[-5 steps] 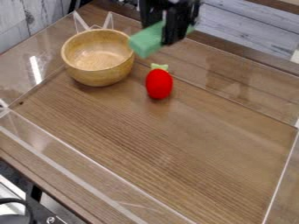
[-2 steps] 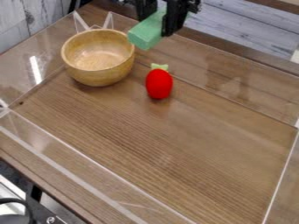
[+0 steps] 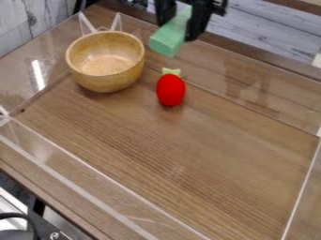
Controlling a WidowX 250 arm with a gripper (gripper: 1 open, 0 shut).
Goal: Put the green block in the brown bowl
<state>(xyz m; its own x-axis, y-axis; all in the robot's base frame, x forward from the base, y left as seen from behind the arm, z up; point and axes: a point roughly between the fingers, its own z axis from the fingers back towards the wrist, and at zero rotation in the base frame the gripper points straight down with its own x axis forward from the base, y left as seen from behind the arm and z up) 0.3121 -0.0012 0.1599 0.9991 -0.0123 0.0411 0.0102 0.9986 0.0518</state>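
Gripper (image 3: pixel 185 26) at the top edge, pointing down, clamped on the green block (image 3: pixel 168 38), which hangs tilted from its black fingers, sticking out below and to the left of them, up off the table (image 3: pixel 189 159). Block sits in the air to the right of the brown bowl (image 3: pixel 105 61), past its rim, not above the bowl's inside, and above the red strawberry toy (image 3: pixel 171 88), which stands on the wood just right of the bowl.
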